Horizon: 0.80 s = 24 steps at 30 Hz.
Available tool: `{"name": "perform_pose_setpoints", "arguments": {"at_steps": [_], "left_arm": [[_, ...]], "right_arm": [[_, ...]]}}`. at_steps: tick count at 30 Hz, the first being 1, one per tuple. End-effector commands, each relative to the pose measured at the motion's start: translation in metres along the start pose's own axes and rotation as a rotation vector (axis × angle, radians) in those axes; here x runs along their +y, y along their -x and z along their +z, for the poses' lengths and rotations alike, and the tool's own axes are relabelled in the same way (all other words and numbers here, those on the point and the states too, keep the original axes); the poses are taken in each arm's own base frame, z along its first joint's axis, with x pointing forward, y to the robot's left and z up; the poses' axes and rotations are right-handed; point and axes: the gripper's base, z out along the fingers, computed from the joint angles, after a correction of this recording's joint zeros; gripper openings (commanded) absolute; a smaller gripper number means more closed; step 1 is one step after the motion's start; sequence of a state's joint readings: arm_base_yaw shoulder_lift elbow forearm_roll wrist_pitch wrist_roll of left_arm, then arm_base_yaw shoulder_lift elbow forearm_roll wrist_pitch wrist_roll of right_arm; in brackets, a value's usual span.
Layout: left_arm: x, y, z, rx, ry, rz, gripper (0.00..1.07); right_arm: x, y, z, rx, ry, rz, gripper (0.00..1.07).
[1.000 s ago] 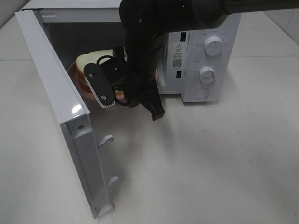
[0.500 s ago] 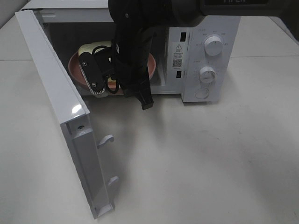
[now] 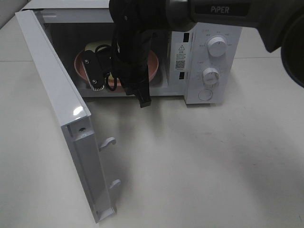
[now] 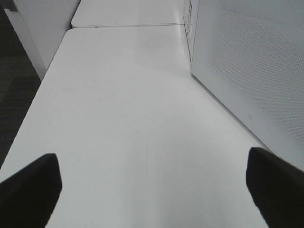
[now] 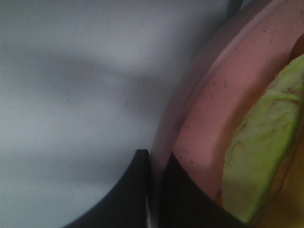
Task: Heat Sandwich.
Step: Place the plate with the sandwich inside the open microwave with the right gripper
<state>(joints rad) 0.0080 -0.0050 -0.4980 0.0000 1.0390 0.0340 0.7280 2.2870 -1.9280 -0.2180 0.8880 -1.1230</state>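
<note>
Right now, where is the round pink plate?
Inside the open white microwave, upper left of the exterior high view, the round pink plate is behind the right arm, whose fingers pinch its rim.

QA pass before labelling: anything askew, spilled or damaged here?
Nothing stands out. The plate, with the sandwich on it, is inside the microwave, and the right gripper is shut on its rim. The door stands wide open and looks intact. No spill shows on the table.
</note>
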Motion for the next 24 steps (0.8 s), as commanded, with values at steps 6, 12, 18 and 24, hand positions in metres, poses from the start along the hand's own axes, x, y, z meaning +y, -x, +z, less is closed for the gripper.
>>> {"name": "perform_pose_setpoints", "arguments": {"at_steps": [6, 12, 18, 24], "left_arm": [[0.0, 0.0, 0.001, 0.0, -0.005, -0.001, 1.06], [0.0, 0.0, 0.001, 0.0, -0.005, -0.001, 1.06], [0.0, 0.0, 0.001, 0.0, -0.005, -0.001, 1.06], [0.0, 0.0, 0.001, 0.0, -0.005, -0.001, 1.06]], "right_arm": [[-0.015, -0.006, 0.009, 0.016, -0.049, 0.024, 0.02], [-0.024, -0.009, 0.013, 0.007, -0.089, 0.034, 0.02], [-0.029, -0.015, 0.019, 0.016, -0.099, 0.043, 0.02], [-0.033, -0.016, 0.026, 0.013, -0.114, 0.047, 0.04]]}}
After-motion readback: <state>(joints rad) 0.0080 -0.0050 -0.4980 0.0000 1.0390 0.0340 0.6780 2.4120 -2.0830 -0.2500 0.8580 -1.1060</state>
